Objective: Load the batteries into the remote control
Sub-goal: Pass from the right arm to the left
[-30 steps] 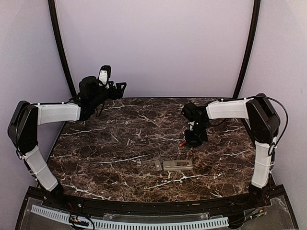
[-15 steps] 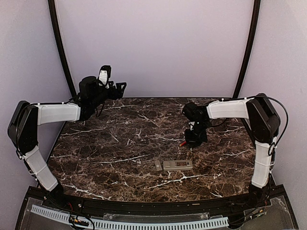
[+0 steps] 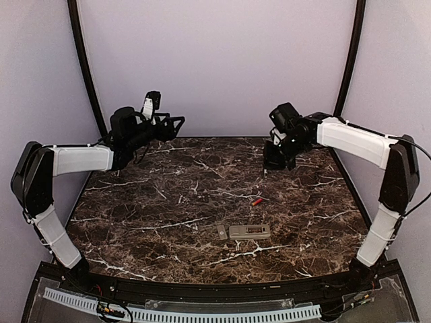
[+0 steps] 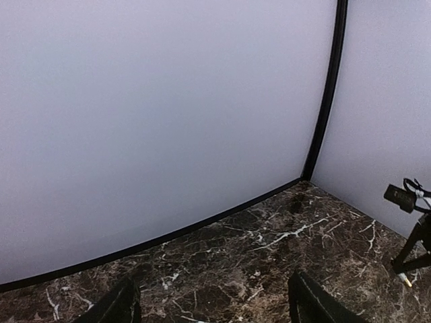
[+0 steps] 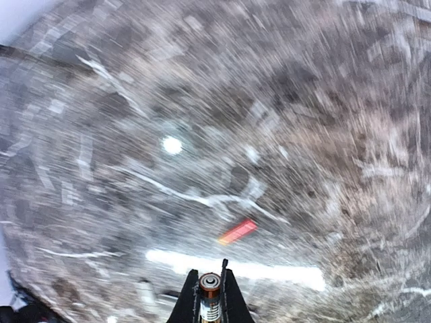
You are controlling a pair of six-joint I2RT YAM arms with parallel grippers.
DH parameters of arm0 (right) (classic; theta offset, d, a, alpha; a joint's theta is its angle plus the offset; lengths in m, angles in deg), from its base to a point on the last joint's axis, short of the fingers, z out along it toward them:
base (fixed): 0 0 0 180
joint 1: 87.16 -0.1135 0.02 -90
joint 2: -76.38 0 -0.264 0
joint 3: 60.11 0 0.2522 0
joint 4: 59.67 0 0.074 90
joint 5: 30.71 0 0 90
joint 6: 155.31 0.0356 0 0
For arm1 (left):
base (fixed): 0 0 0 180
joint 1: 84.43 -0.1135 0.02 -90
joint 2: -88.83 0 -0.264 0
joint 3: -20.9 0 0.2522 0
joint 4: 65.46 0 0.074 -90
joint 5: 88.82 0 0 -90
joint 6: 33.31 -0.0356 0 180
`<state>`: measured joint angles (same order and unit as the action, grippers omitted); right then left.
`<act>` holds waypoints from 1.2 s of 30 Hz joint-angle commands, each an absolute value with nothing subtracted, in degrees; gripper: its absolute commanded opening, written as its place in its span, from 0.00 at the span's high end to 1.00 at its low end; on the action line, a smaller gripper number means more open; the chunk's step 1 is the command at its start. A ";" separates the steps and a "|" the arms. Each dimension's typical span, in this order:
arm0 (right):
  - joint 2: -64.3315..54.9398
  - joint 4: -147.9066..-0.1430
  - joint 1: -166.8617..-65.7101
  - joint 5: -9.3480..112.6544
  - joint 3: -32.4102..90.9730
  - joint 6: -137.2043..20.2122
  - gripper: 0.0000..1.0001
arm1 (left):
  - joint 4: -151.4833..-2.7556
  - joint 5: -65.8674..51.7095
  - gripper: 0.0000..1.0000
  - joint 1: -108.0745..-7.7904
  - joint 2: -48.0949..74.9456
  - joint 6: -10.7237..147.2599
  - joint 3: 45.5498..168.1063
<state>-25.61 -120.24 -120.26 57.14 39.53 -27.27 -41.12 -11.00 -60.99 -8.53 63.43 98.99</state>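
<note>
The remote control [image 3: 249, 232] lies grey back up near the table's front middle, and a small grey cover piece [image 3: 222, 232] lies just left of it. One red battery [image 3: 256, 200] lies loose on the marble, and shows blurred in the right wrist view [image 5: 237, 231]. My right gripper [image 3: 268, 165] hangs high over the back right of the table, shut on a second battery [image 5: 209, 296] with its metallic end pointing out. My left gripper [image 3: 176, 122] is open and empty, raised at the back left. Its fingers [image 4: 121, 306] frame bare marble.
The dark marble table [image 3: 155, 202] ends at a curved pale back wall with black uprights [image 3: 347, 67]. The right wrist view is motion-blurred; a pale streak [image 5: 269, 270] lies below the loose battery. The right gripper shows at the left wrist view's right edge [image 4: 406, 252].
My right gripper has risen from the table beside the loose red battery and swung up and back, carrying a battery. The left gripper has shifted slightly right.
</note>
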 commanded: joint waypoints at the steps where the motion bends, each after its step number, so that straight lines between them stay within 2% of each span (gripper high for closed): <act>1: -20.10 -111.17 -120.12 54.35 43.08 -28.10 1.00 | -38.70 -25.22 0.25 -58.63 -6.87 64.51 99.40; 11: -9.49 -93.82 -124.62 50.88 42.57 -36.91 1.00 | -36.17 -36.03 0.16 -47.37 -10.28 71.87 104.26; 21: -0.24 -86.53 -129.17 49.45 35.75 -47.70 1.00 | -33.23 -43.27 0.15 -40.07 -14.26 78.58 109.55; 25: 3.17 -85.91 -129.89 48.53 32.59 -49.20 1.00 | -27.82 -41.27 0.17 -38.96 -16.31 84.46 109.99; 32: 8.09 -85.89 -131.72 49.48 28.67 -48.77 1.00 | -31.73 -34.31 0.21 -33.35 -18.28 83.09 115.52; 36: 11.32 -84.81 -132.39 50.60 25.36 -47.39 1.00 | -37.52 -30.53 0.27 -32.37 -18.48 81.72 118.87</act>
<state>7.96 -87.84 -131.47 49.36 28.10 -47.90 -32.90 -35.05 -33.39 -19.26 82.49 114.54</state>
